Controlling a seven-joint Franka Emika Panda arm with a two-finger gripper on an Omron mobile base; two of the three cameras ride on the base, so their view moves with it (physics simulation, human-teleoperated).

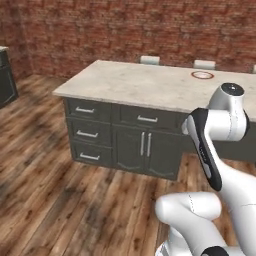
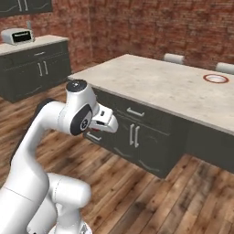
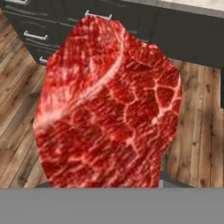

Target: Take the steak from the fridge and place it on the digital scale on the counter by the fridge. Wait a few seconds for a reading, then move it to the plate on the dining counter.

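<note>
Steak (image 3: 109, 109) sits right against the hand, apparently clamped, though fingers are hidden. Plate (image 2: 215, 78) lies on the bench's (image 2: 155, 84) far side, well beyond the hand: long reach.

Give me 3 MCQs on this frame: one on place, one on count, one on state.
1. Where is the plate?
A. on the floor
B. on the dining counter, towards its far side
C. on a stool

2. How many white stool cushions show behind the dining counter in the right base view?
A. two
B. none
C. five

3. What fills the hand view, close in front of the camera?
A. a green toaster
B. a white cup
C. the steak

Key: 1 B, the red-rimmed plate lies on the stone top near the stools. 2 A, two cushions peek over the far edge. 3 C, red marbled meat sits right before the camera, so the tool seems to be carrying it, though its fingers are hidden.
</note>
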